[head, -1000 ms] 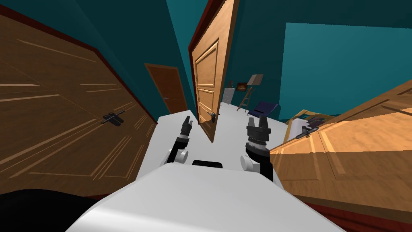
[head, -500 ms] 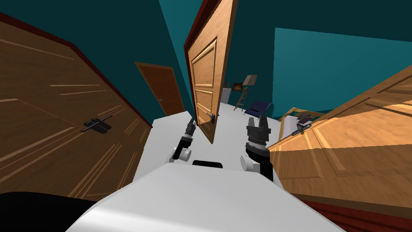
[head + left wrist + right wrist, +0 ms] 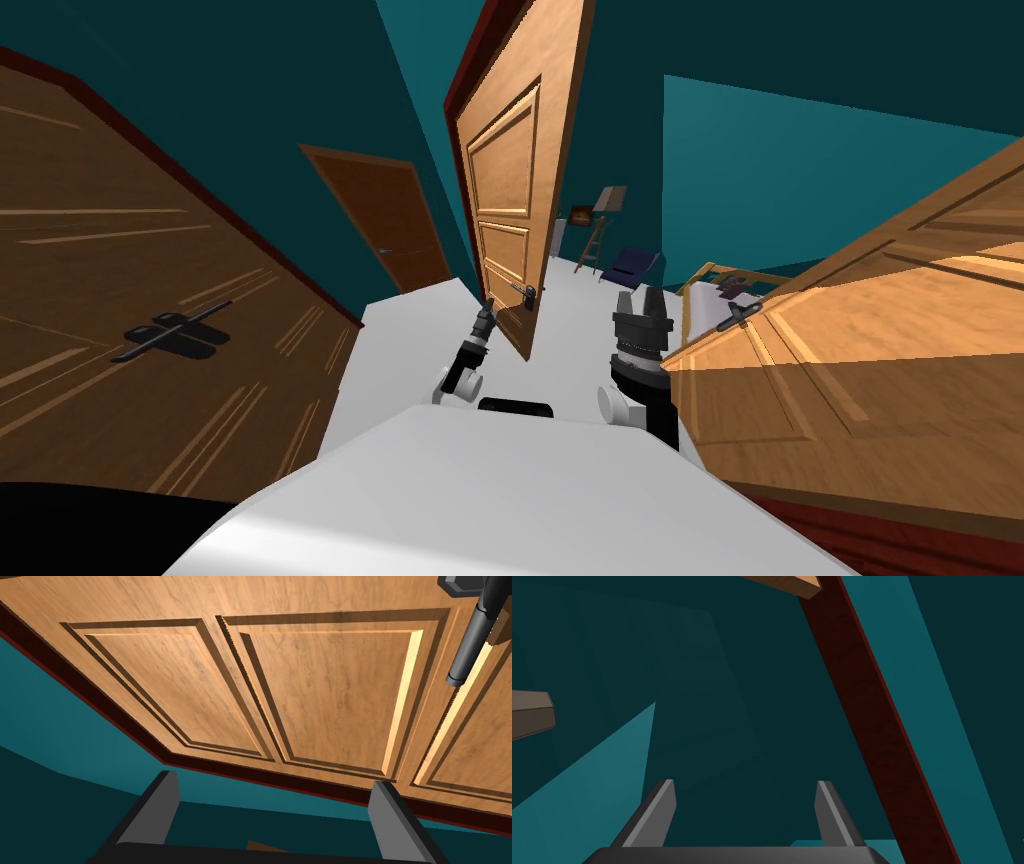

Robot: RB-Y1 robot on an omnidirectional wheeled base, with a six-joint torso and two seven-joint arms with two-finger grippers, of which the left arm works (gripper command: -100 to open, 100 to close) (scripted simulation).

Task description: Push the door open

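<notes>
Teal walls (image 3: 250, 90) flank a light wooden panelled door (image 3: 510, 190), standing ajar.

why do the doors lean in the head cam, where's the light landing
Head view: the wide lens splays the open door, left door and right door outward; a bright band crosses the right door. Left wrist view: the open door's panel bevels glow along one edge. Right wrist view: dim, flat teal wall.

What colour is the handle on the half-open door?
Dark grey. The handle on the light wooden door shows best in the left wrist view.
</notes>
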